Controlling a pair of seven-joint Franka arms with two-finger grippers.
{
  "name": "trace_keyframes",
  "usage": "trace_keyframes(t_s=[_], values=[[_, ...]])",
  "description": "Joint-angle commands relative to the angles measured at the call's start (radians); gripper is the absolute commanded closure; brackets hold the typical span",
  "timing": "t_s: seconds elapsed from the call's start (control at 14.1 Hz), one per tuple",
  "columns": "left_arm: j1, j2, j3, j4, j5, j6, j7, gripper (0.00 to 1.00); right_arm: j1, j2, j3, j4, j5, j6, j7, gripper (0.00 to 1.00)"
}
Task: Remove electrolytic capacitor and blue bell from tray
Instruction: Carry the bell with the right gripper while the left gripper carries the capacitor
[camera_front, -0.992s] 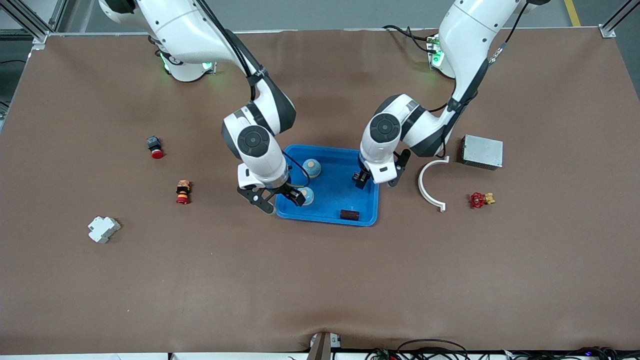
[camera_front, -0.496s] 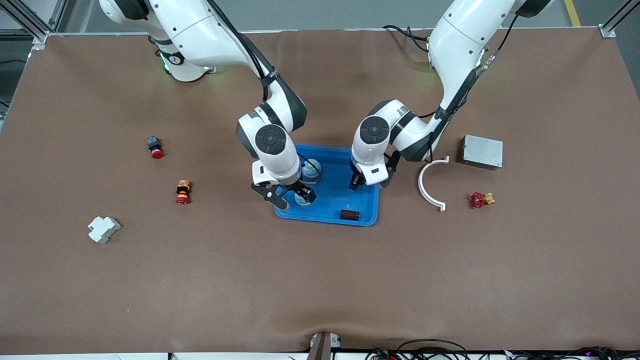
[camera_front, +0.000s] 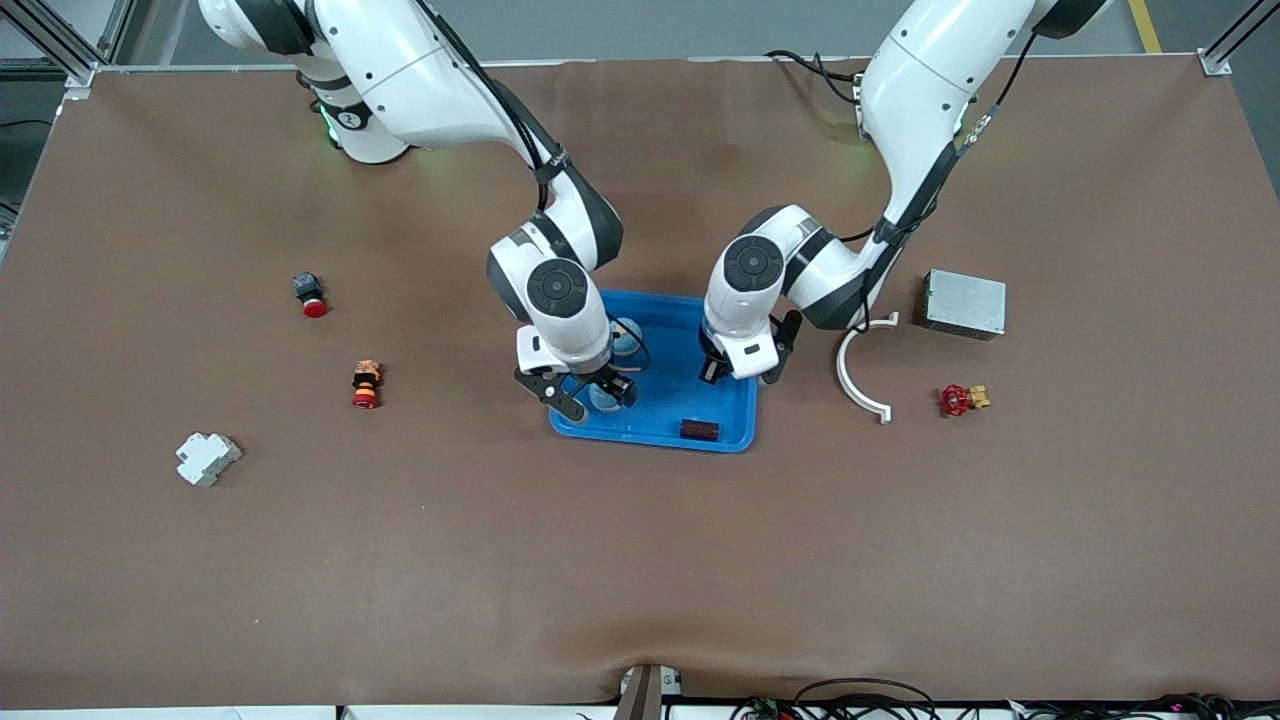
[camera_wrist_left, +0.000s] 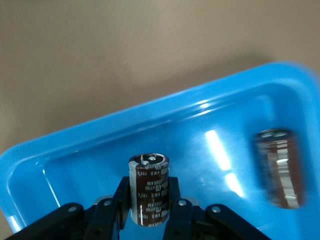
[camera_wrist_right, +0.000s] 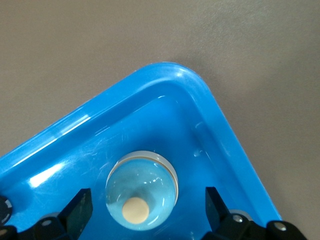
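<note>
A blue tray (camera_front: 665, 412) sits mid-table. My left gripper (camera_front: 738, 374) hangs over the tray's end toward the left arm. In the left wrist view it (camera_wrist_left: 148, 212) is shut on an upright brown capacitor (camera_wrist_left: 148, 186) held over the tray floor (camera_wrist_left: 90, 165). A second brown capacitor (camera_front: 699, 430) lies in the tray's near corner and also shows in the left wrist view (camera_wrist_left: 280, 167). My right gripper (camera_front: 590, 392) is open over the tray corner toward the right arm. Its fingers (camera_wrist_right: 80, 209) straddle a pale blue bell (camera_wrist_right: 142, 189) without touching it. Another bell (camera_front: 628, 336) stands farther back in the tray.
A white curved piece (camera_front: 868, 404), a grey metal box (camera_front: 964, 303) and a red valve (camera_front: 957, 400) lie toward the left arm's end. A red push button (camera_front: 311, 295), an orange-red button (camera_front: 366, 384) and a white block (camera_front: 207, 458) lie toward the right arm's end.
My right gripper has moved from the tray's edge in over the near bell. My left gripper has shifted slightly toward the right arm's end and closed on the capacitor.
</note>
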Motion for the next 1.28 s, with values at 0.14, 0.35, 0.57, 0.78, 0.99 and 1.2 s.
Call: trace_keyframes(t_s=[0.14, 0.35, 0.57, 0.78, 0.99, 1.2], values=[[0.116, -0.198, -0.006, -0.018, 0.025, -0.186, 0.133, 1.0, 0.014, 0.053, -0.012, 0.06, -0.016, -0.001, 0.034, 0.0], [0.203, -0.247, -0.008, -0.035, 0.025, -0.295, 0.247, 1.0, 0.015, 0.054, -0.01, 0.062, -0.016, -0.001, 0.034, 0.0], [0.271, -0.255, -0.007, -0.067, 0.025, -0.306, 0.256, 1.0, 0.017, 0.054, -0.01, 0.062, -0.014, -0.001, 0.034, 0.25], [0.32, -0.255, -0.006, -0.135, 0.027, -0.299, 0.275, 1.0, 0.019, 0.053, -0.01, 0.068, -0.011, -0.007, 0.034, 1.0], [0.378, -0.249, -0.006, -0.231, 0.031, -0.209, 0.342, 1.0, 0.015, 0.047, -0.01, 0.082, -0.011, -0.021, 0.049, 1.0], [0.433, -0.23, -0.004, -0.314, 0.1, -0.086, 0.381, 1.0, 0.005, 0.04, -0.01, 0.129, -0.016, -0.103, 0.043, 1.0]])
